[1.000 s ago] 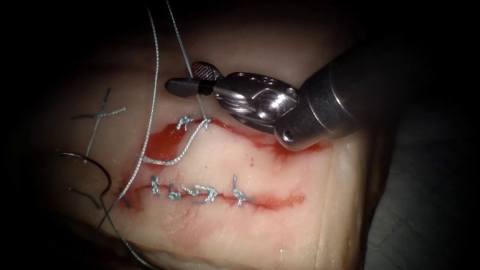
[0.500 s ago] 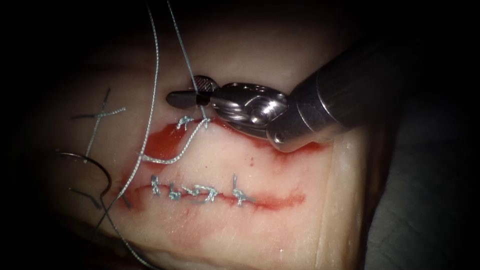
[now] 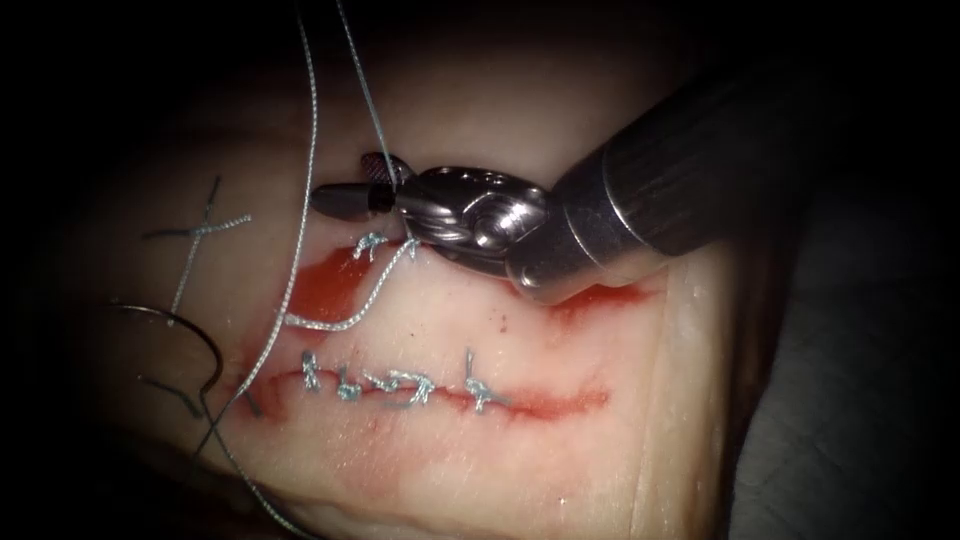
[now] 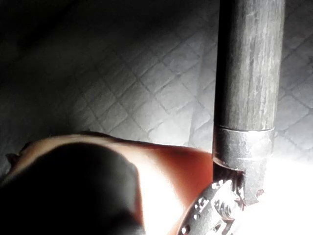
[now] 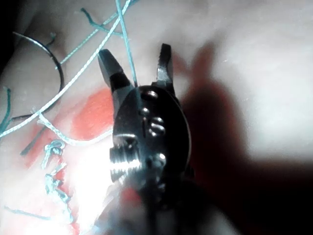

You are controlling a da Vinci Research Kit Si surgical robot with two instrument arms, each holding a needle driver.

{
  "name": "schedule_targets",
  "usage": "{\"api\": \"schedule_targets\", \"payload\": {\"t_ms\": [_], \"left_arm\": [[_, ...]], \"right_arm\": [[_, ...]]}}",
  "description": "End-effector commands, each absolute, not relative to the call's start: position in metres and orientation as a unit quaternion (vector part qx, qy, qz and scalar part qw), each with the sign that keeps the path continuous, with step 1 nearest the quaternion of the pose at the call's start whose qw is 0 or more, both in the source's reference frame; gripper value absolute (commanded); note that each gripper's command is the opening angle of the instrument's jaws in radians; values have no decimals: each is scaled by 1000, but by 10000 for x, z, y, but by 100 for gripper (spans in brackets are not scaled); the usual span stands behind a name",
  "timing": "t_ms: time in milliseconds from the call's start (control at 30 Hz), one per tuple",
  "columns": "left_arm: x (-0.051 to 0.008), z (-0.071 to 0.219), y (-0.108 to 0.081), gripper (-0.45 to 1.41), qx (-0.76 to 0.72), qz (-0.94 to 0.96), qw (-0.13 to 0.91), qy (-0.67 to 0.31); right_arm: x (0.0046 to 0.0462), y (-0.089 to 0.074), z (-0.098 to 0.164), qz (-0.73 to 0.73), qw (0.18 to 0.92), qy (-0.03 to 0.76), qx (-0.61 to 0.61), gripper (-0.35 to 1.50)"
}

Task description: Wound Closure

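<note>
Here my right tool (image 3: 345,192) reaches in from the right, low over the tissue (image 3: 560,420), its jaws pointing left just above the upper cut (image 3: 600,297). From my right wrist the jaws (image 5: 139,66) stand parted, and a strand of thread (image 5: 125,44) runs up between them; they hold nothing. In the endoscope view that same thread (image 3: 362,85) rises steeply from the knot (image 3: 370,243) at the upper cut, crossing my jaws nearly at right angles to their long axis, so the strand lies inside the gap, close to the hinge rather than the tips. A second strand (image 3: 305,190) hangs further left, clear of the jaws. The needle (image 3: 190,345) lies free on the tissue well to the left of both cuts, held by neither tool. Red fluid (image 3: 330,285) pools at the upper cut's left end. My left shaft (image 4: 249,73) stands upright in its own wrist view; whether its jaws are open I cannot tell.
</note>
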State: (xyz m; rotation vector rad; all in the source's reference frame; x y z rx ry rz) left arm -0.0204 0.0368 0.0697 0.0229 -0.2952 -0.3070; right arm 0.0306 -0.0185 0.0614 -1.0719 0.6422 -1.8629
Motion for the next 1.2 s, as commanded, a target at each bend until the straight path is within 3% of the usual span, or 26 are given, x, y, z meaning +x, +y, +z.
{"api": "schedule_targets", "payload": {"t_ms": [33, 233, 367, 500, 600, 867, 900, 967, 1033, 1100, 1200], "left_arm": [[-208, 701, 374, -45, 10, -153, 977, -147], [-207, 702, 375, -45, 10, -153, 977, -147], [-207, 701, 374, -45, 9, -150, 978, -146], [-207, 701, 374, -45, 9, -150, 978, -146], [-208, 701, 373, -45, 9, -150, 978, -146], [-208, 702, 371, -45, 7, -148, 978, -145], [-208, 702, 371, -45, 7, -148, 978, -145], [-208, 702, 371, -45, 7, -148, 978, -145], [-208, 702, 371, -45, 7, -148, 978, -145], [-208, 703, 371, -45, 7, -148, 978, -145], [-206, 704, 373, -45, 7, -147, 978, -145]], "right_arm": [[318, -186, 619, -748, 430, 260, -433, 130], [319, -192, 618, -747, 425, 271, -434, 130], [318, -192, 620, -740, 437, 278, -429, 113], [316, -190, 622, -720, 474, 300, -410, 51], [315, -189, 621, -716, 492, 310, -386, -35], [314, -185, 618, -704, 505, 310, -391, -35], [314, -185, 618, -703, 504, 312, -393, -23], [315, -185, 618, -717, 480, 299, -407, 58], [315, -186, 617, -728, 456, 286, -425, 116], [315, -187, 615, -725, 446, 281, -444, 138], [311, -178, 608, -703, 454, 272, -475, 140]]}}
